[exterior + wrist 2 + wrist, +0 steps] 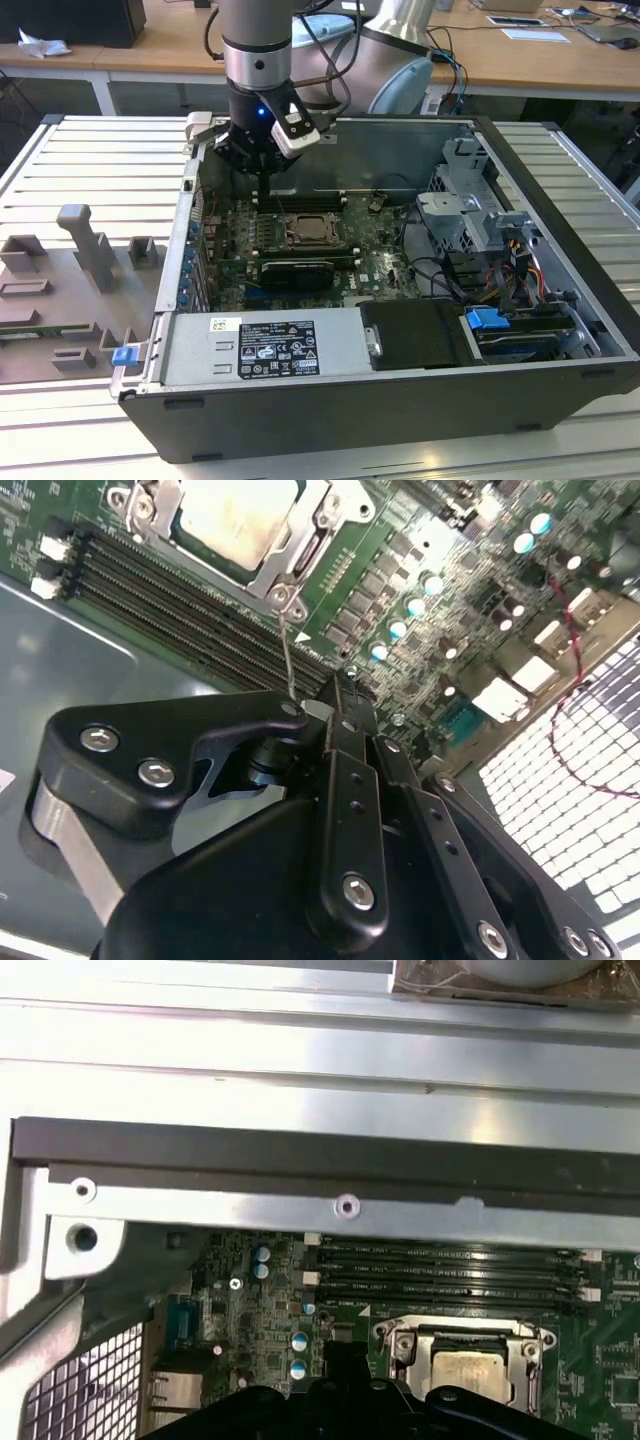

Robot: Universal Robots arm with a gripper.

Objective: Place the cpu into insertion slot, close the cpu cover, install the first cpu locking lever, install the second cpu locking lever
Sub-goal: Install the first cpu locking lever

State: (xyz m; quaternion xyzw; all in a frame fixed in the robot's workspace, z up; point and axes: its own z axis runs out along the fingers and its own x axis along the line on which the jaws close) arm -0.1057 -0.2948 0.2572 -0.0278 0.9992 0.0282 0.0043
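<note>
The cpu (235, 515) lies flat in the insertion slot (304, 232) on the green motherboard, its pale face also showing in the first wrist view (470, 1375). The silvery cpu cover (305, 545) lies down around it as a frame. A thin wire locking lever (288, 650) rises from the socket's corner up to my fingertips. My gripper (335, 692) hangs just behind the socket, over the memory slots, fingers shut together with the lever's end against their side. In the exterior view my gripper (263, 195) points straight down into the case.
Long black memory slots (450, 1270) run between the socket and the case's metal wall (320, 1120). A grey power supply (265, 345) and drive cage (470, 215) stand inside the case. Grey fixtures (90, 250) sit at the exterior view's left.
</note>
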